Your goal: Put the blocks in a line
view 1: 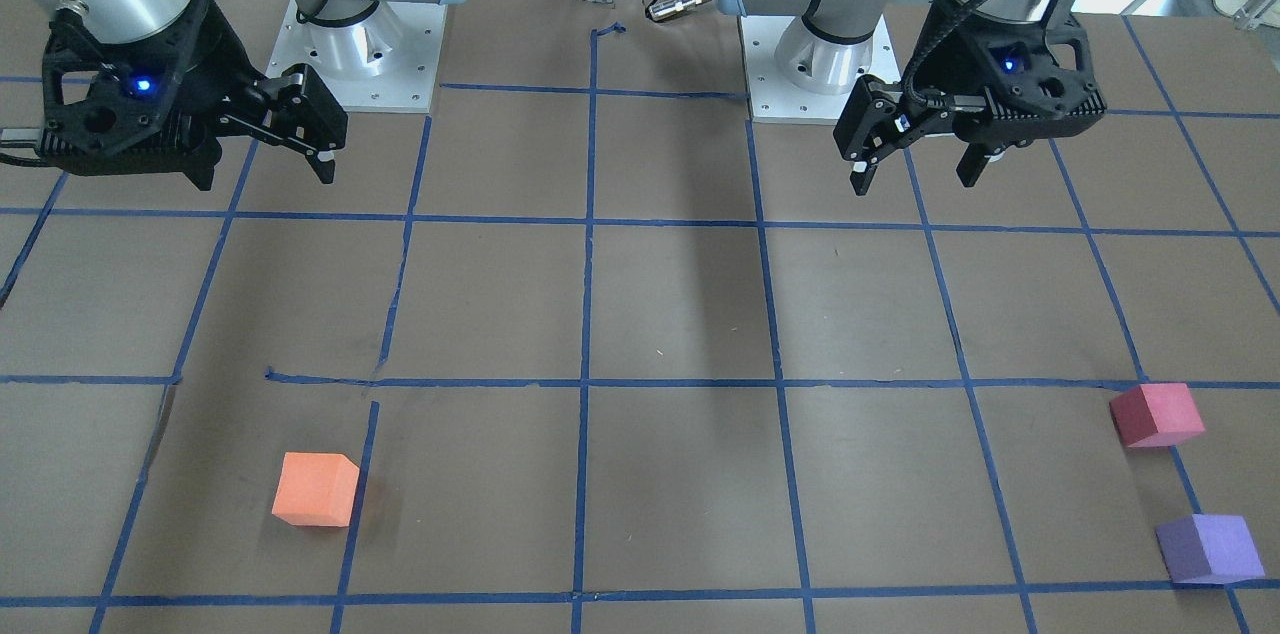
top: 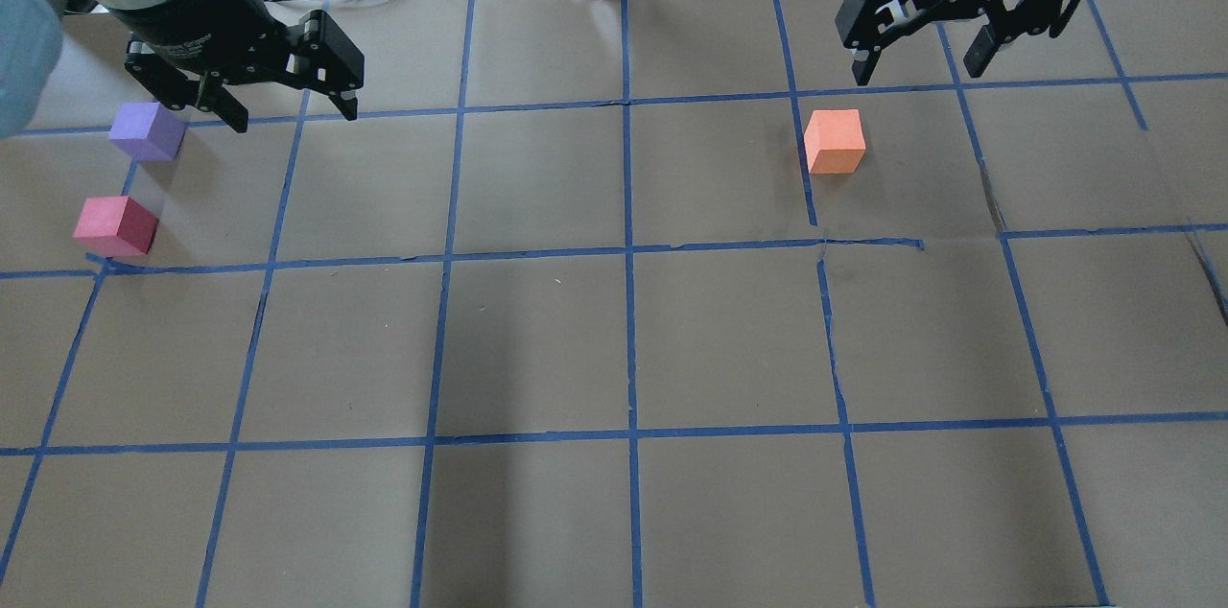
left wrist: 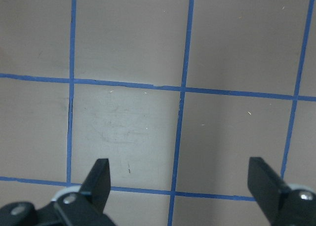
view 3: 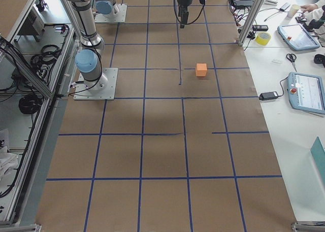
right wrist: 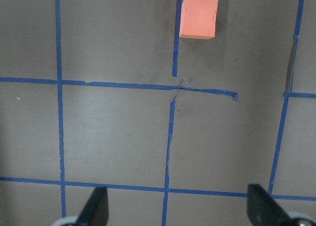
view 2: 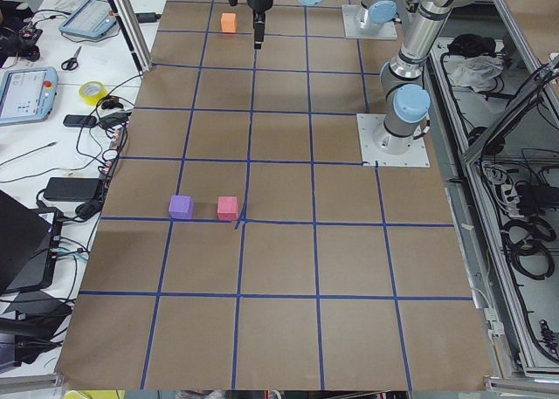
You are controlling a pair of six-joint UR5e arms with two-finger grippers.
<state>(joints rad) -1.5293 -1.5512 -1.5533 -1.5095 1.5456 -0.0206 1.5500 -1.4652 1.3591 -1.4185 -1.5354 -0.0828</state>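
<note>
Nothing was lined up yet: the purple block [top: 147, 131] and pink block [top: 116, 226] sat close together at the left edge, the orange block [top: 834, 141] was way off right, and the left gripper [top: 293, 117] and right gripper [top: 916, 71] both hung wide open, empty.

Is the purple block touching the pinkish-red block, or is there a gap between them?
Apart. The overhead exterior view shows the purple block and the pinkish-red block with a plain gap between them.
</note>
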